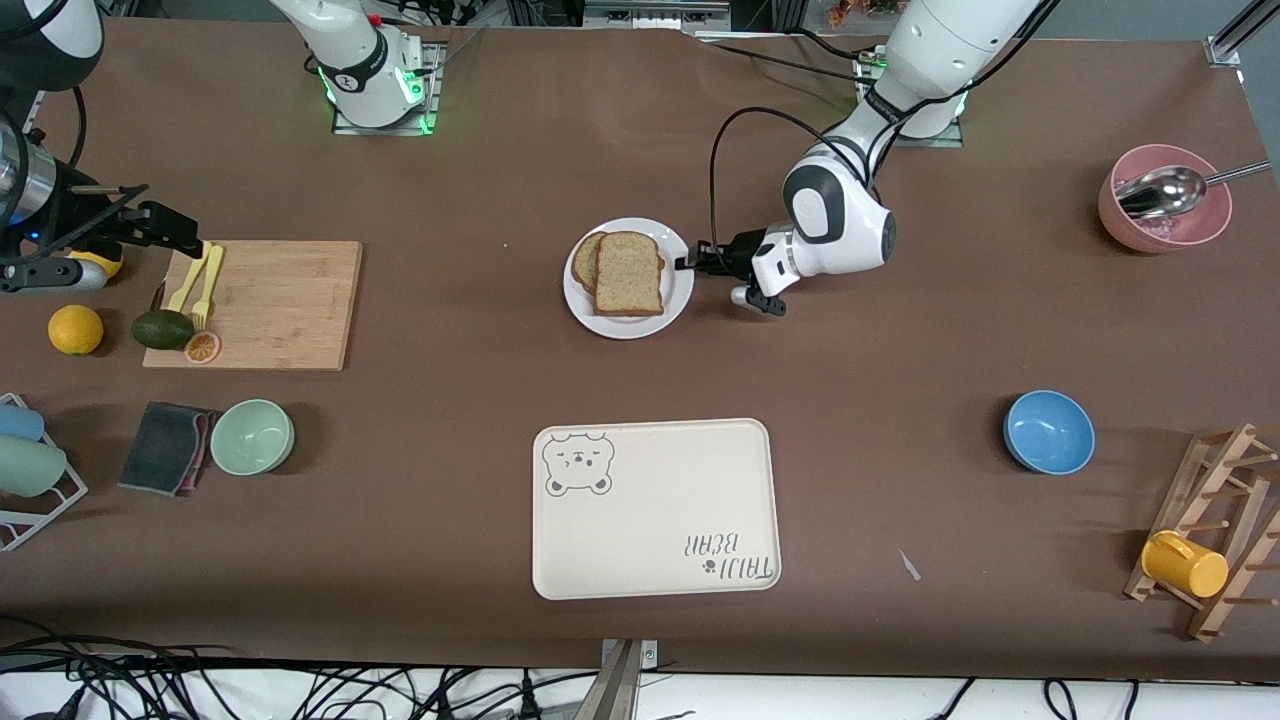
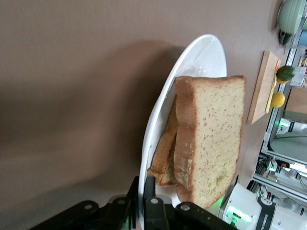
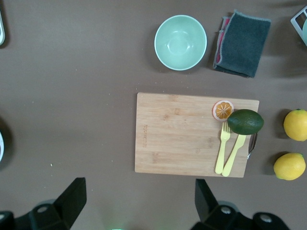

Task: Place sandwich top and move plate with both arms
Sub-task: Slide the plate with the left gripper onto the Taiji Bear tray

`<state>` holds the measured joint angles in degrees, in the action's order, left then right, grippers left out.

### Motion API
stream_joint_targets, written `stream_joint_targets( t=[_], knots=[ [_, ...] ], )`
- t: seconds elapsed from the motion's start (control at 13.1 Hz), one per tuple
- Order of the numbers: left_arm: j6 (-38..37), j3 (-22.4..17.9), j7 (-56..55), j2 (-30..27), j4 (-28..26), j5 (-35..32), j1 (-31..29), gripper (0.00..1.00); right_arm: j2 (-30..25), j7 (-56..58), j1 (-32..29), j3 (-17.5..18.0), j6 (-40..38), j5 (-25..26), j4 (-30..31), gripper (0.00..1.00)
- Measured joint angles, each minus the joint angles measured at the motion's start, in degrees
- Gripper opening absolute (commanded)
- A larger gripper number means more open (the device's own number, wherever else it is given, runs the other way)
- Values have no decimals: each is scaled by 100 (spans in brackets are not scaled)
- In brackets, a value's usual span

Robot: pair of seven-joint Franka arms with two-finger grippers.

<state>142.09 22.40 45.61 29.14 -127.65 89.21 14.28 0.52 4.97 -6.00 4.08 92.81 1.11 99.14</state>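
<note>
Front view: the sandwich top [image 1: 630, 273] is already laid on the plate [image 1: 678, 290] at mid-table, whose rim is pinched by the left gripper [image 1: 693, 262]. The right gripper [image 3: 139, 201], spread wide over the cutting board [image 3: 182, 134], is not needed at the plate.

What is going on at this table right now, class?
The left gripper has shut its fingers on the rim of the white plate, which already carries the sandwich top laid over another slice. The right gripper hangs open over the table next to the wooden cutting board, holding nothing. The bear-printed tray lies nearer the front camera than the plate.
</note>
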Motion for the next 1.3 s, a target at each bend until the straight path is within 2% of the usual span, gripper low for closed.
stream_joint_targets(
  t=[0.38, 0.69, 0.92, 1.3],
  knots=[
    [94, -25, -271, -2, 478, 1, -219, 0, -21, 99, 0, -47, -41, 0, 0, 100],
    [118, -195, -447, 9, 842, 2, -294, 0, -21, 219, -1, -128, -89, 0, 0, 100],
    [120, -370, -736, 173, 1392, 2, -345, 0, -25, 234, 2, -113, -117, 0, -4, 100],
    [332, -514, -1161, 803, 2467, 2, -316, 0, -45, 522, 4, -117, -179, 0, -7, 100]
  ],
)
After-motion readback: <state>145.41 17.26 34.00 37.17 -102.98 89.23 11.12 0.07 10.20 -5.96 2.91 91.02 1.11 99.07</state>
